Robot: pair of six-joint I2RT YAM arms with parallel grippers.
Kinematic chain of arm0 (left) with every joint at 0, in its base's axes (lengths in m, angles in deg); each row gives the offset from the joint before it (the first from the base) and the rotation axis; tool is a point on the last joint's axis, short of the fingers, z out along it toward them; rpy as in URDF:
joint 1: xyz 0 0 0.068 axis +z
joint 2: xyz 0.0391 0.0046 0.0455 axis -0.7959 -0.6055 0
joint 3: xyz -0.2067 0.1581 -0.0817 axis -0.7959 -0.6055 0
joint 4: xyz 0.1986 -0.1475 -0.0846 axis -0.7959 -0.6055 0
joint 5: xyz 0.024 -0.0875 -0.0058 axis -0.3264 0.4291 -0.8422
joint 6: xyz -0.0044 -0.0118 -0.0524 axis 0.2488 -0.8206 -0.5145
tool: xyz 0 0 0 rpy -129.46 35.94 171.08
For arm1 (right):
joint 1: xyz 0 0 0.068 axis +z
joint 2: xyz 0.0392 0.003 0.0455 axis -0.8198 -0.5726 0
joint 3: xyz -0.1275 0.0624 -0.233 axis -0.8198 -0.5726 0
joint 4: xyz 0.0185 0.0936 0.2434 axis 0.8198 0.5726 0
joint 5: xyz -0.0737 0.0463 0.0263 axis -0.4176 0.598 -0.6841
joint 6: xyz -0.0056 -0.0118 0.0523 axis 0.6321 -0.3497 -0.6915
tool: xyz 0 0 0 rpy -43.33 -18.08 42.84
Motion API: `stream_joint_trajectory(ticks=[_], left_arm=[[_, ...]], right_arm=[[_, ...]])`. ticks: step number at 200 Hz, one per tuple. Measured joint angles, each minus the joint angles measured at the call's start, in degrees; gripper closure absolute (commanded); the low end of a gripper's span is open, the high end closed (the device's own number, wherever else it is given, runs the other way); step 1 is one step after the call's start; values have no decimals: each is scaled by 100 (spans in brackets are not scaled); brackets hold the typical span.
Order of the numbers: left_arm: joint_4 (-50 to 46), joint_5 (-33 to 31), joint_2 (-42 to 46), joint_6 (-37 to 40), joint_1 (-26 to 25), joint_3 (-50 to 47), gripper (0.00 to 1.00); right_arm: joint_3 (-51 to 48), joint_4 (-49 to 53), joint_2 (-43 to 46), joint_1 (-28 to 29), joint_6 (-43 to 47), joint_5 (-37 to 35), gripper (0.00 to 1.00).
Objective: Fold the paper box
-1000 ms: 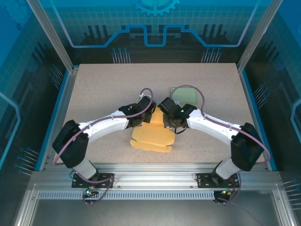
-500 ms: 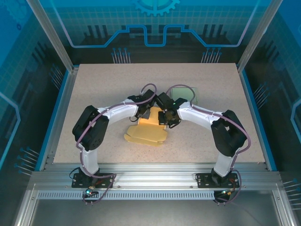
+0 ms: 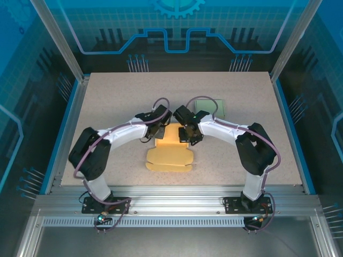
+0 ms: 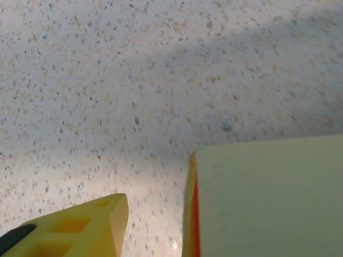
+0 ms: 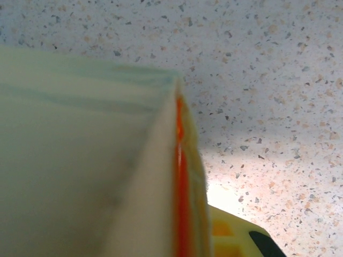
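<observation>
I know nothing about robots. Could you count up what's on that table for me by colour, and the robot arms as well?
yellow paper box: 1
green flat sheet: 1
Robot arms: 2, the left arm and the right arm
Total: 4

One paper box [image 3: 169, 154], one green sheet [image 3: 218, 111]

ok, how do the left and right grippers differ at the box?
The left gripper is open, its finger clear of the paper box; the right gripper is shut on a panel of it. The left gripper is at the box's far-left corner, the right gripper at its far-right. Both sit low at the box's far edge.
</observation>
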Motion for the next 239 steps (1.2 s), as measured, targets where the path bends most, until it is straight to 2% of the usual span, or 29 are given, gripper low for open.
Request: stream_joint_trajectory(ticks=[41, 69, 100, 143, 156, 192, 219, 239], left_arm=[[555, 581, 1320, -48, -63, -697, 44], [807, 855, 1816, -114, -63, -1008, 36], [916, 960, 2253, -199, -68, -1423, 35], [944, 896, 2962, -197, -68, -1679, 34], [970, 857, 3069, -197, -61, -1685, 34], [1005, 846, 3003, -192, 72, -1703, 38], [1115, 1019, 2752, -179, 262, -1709, 39], [1202, 1279, 2575, -101, 393, -1709, 36]], right_arm=[[83, 37, -68, 37, 146, 39, 97], [186, 42, -219, 37, 214, 81, 89], [369, 238, -400, 37, 428, 138, 81], [994, 879, -778, 33, 977, 118, 81], [1198, 1080, -984, 17, 1150, 116, 82], [1932, 1620, -1462, -96, 1515, 72, 94], [2632, 2026, -1884, -190, 1733, 70, 93], [3097, 2293, -2157, -229, 1880, 46, 88]])
